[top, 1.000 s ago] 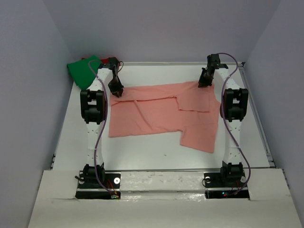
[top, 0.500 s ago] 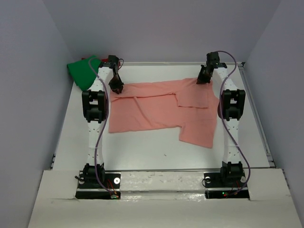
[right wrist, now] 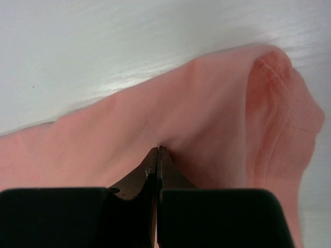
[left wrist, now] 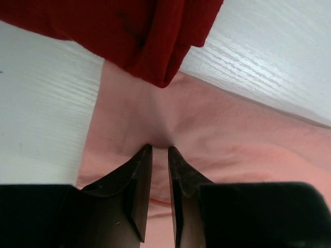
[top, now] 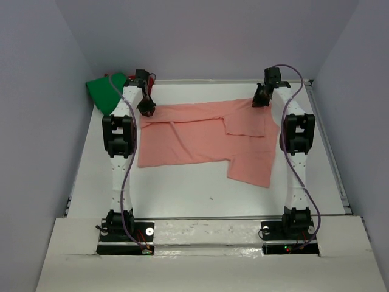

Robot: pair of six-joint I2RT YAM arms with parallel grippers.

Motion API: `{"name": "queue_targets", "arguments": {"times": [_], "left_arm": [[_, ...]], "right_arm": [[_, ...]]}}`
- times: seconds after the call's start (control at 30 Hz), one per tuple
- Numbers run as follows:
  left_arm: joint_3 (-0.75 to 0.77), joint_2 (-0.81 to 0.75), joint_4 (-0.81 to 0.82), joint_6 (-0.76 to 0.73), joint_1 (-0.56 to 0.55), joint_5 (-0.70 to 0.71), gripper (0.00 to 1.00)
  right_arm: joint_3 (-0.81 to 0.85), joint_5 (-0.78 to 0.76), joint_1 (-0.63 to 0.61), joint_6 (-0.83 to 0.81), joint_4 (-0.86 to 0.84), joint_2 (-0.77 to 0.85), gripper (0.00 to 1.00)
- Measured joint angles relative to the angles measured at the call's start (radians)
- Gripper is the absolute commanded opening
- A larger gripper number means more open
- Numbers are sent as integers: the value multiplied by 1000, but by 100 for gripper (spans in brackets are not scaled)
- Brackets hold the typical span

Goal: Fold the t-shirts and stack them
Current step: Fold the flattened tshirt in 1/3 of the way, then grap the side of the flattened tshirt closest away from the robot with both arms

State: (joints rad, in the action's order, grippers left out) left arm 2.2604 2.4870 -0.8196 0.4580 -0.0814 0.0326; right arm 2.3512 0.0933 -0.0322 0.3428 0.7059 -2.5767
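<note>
1. On the white table (top: 182, 194), between the two arms, the pink shirt (top: 200, 137) lies spread out. It is soft, matte cotton with long shallow creases. Its outline is roughly rectangular, and a flap juts toward the near edge on the right.
2. From above, the left gripper (top: 147, 109) sits at the shirt's far left corner and the right gripper (top: 260, 100) at its far right corner. That view is too small to show how the jaws stand.
3. The left wrist view shows the left gripper (left wrist: 158, 150) with dark tapered fingers a sliver apart, over the pink cloth. Just beyond the tips lies the dark red shirt (left wrist: 129, 31), its edge thick and rolled.
4. The right wrist view shows the right gripper (right wrist: 158, 149) pressed tight together on a raised ridge of the pink cloth. A stitched hem curls at the right, and the table shows a fine streaked grain.
5. The green shirt (top: 104, 94) is folded flat at the far left corner — only the overhead view catches it.
</note>
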Motion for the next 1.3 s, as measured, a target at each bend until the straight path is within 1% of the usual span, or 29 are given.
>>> {"name": "queue_targets", "arguments": {"times": [0.1, 0.2, 0.27, 0.3, 0.33, 0.4, 0.43, 0.5, 0.57, 0.63, 0.67, 0.73, 0.77, 0.83, 0.87, 0.9, 1.0, 1.13, 1.2, 1.3], "left_arm": [[-7, -40, 11, 5, 1, 39, 34], [-15, -138, 35, 4, 5, 74, 36], [-28, -240, 64, 0, 5, 93, 37], [-29, -295, 78, -3, 5, 103, 37], [-29, -354, 95, -5, 5, 114, 37], [-29, -442, 114, -5, 6, 128, 38], [-35, -502, 129, -5, 6, 135, 40], [-103, -626, 165, -2, 6, 140, 40], [-211, -743, 185, 16, 6, 136, 39], [-325, -824, 177, 36, 6, 121, 38], [-414, -866, 187, 49, 6, 108, 38], [-571, -920, 182, 66, 5, 85, 38], [-706, -947, 185, 75, 5, 67, 38], [-861, -964, 179, 84, 4, 45, 38], [-974, -975, 166, 89, 4, 28, 38], [-1052, -983, 143, 91, 4, 17, 38], [-1171, -1035, 101, 96, 2, -2, 38], [-1233, -1194, 91, 103, -3, -10, 38], [-1259, -1258, 105, 108, -3, -13, 38], [-1345, -1313, 125, 119, -4, -32, 39]], "right_arm": [[-61, -7, 0, -14, -12, 59, 1], [-77, -11, 1, -26, -18, 116, 6], [-78, -11, 4, -32, -23, 166, 16], [-79, -11, 5, -35, -30, 200, 37], [-83, -10, 6, -37, -35, 228, 44], [-106, -3, 7, -37, -50, 309, 49], [-118, 2, 8, -37, -54, 336, 53], [-167, 21, 8, -26, -65, 433, 53], [-259, 30, 10, -10, -74, 537, 54], [-405, 37, 11, 17, -71, 681, 56], [-451, 42, 11, 25, -63, 727, 57], [-660, 60, 11, 54, -55, 892, 57], [-731, 66, 11, 62, -45, 949, 57], [-875, 78, 11, 79, -14, 1057, 57], [-944, 83, 11, 87, 3, 1110, 58], [-1024, 90, 11, 96, 45, 1180, 58], [-1166, 103, 11, 113, 132, 1319, 58], [-1312, 135, 11, 150, 201, 1503, 59], [-1372, 150, 11, 165, 219, 1558, 59], [-1506, 181, 11, 196, 239, 1638, 59]]}}
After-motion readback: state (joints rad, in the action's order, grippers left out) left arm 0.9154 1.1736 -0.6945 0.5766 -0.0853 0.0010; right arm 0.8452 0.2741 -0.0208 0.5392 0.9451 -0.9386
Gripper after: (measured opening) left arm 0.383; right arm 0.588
